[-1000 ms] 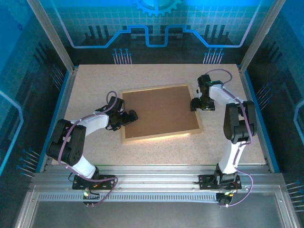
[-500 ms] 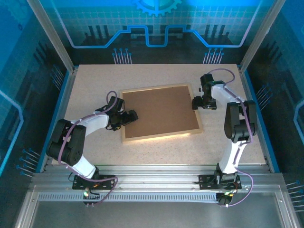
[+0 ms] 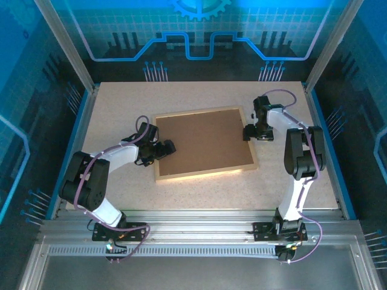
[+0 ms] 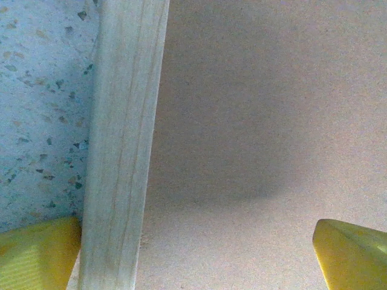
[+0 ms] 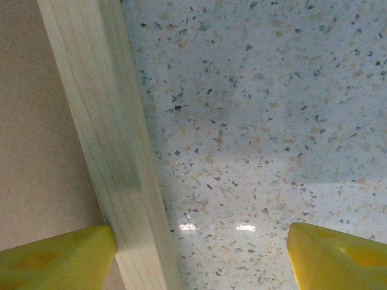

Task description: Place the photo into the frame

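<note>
A: frame (image 3: 205, 173)?
B: thin pale grained-wood rectangle, flat mid speckled table (image 3: 121, 109), matte brown backing board (image 3: 202, 142) up
A: jaws?
B: left gripper (image 3: 163, 148), right gripper (image 3: 249, 132) spread wide, each straddling a side rail, gripping nothing

i count one thin light wood picture frame (image 3: 205, 173), shaped like a rectangle. i count one flat brown board (image 3: 202, 142). i count one pale speckled table (image 3: 121, 109). i count two white and black robot arms: the left arm (image 3: 115, 156) and the right arm (image 3: 300, 151). that makes two grippers too, the left gripper (image 3: 167, 148) and the right gripper (image 3: 248, 133). i count four yellow fingertips (image 4: 36, 254), two on each wrist camera.
</note>
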`<action>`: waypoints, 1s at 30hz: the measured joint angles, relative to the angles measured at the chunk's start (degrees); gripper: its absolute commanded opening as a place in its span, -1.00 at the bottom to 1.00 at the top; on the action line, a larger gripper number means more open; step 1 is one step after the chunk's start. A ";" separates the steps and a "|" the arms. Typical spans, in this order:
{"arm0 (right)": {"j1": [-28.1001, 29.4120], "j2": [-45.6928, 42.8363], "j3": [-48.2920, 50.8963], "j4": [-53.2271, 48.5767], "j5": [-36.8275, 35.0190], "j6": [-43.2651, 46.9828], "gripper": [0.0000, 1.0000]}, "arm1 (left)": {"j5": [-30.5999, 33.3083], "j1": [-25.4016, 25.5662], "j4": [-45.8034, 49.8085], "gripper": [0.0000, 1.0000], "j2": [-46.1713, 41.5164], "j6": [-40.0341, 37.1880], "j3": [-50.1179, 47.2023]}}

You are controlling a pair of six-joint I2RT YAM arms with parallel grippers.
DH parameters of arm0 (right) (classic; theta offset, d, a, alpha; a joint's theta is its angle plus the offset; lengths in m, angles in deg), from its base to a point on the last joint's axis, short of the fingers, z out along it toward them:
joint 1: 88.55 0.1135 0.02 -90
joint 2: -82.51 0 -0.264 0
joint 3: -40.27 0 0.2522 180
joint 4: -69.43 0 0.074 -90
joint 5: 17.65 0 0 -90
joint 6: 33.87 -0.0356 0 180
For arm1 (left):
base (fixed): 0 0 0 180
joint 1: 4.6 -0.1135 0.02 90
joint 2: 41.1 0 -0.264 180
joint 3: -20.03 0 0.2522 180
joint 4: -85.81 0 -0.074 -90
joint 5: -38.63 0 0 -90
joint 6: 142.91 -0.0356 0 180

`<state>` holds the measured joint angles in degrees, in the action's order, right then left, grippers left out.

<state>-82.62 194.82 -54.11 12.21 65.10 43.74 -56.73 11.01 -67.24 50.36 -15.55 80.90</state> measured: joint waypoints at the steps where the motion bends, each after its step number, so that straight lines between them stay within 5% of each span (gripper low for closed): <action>1: 0.02 0.00 0.00 0.00 0.07 0.00 0.54 | 0.00 0.00 0.00 0.98 0.00 -0.02 0.00; 30: 3.91 -4.96 5.64 -0.04 0.96 -2.38 0.43 | 1.29 -2.69 4.98 0.98 1.70 -6.82 8.57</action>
<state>-78.71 189.86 -48.48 12.16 66.07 41.36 -55.44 8.32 -62.26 52.06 -22.37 89.47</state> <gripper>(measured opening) 0.719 0.990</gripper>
